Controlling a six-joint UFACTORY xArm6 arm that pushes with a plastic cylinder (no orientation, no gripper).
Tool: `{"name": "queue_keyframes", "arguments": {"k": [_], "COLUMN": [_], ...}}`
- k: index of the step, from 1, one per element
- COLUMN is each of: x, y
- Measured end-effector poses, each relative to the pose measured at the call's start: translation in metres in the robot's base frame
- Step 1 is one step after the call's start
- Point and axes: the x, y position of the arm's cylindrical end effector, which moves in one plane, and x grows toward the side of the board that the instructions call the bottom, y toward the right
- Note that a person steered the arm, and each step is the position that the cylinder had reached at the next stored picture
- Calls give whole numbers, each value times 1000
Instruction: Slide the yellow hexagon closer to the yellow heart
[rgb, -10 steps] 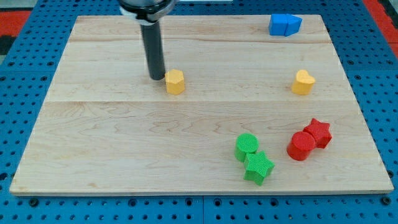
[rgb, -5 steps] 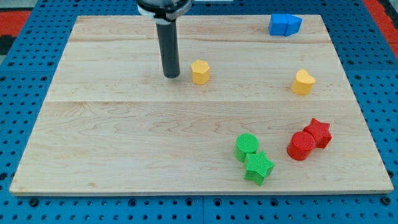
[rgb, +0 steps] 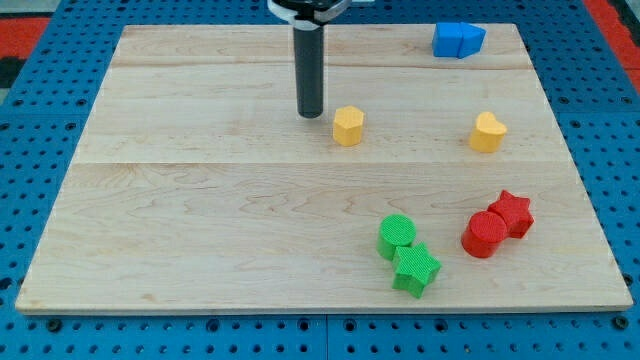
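Note:
The yellow hexagon (rgb: 347, 126) sits on the wooden board, a little above the middle. The yellow heart (rgb: 487, 132) lies to its right, well apart from it, at about the same height. My tip (rgb: 310, 113) stands just left of the hexagon and slightly above it, with a small gap between them. The dark rod rises from the tip to the view's top edge.
Two blue blocks (rgb: 458, 39) sit together at the board's top right. A red cylinder (rgb: 485, 234) touches a red star (rgb: 512, 212) at the lower right. A green cylinder (rgb: 397, 236) touches a green star (rgb: 415, 268) near the bottom edge.
My tip has moved right along the board, and the yellow hexagon has slid right ahead of it, closer to the yellow heart. The other blocks have not moved.

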Motion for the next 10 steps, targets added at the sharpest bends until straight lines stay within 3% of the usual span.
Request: {"name": "queue_keyframes", "arguments": {"k": [3, 4, 7, 9, 10], "x": [17, 21, 61, 69, 68], "y": [69, 32, 78, 148, 154]}}
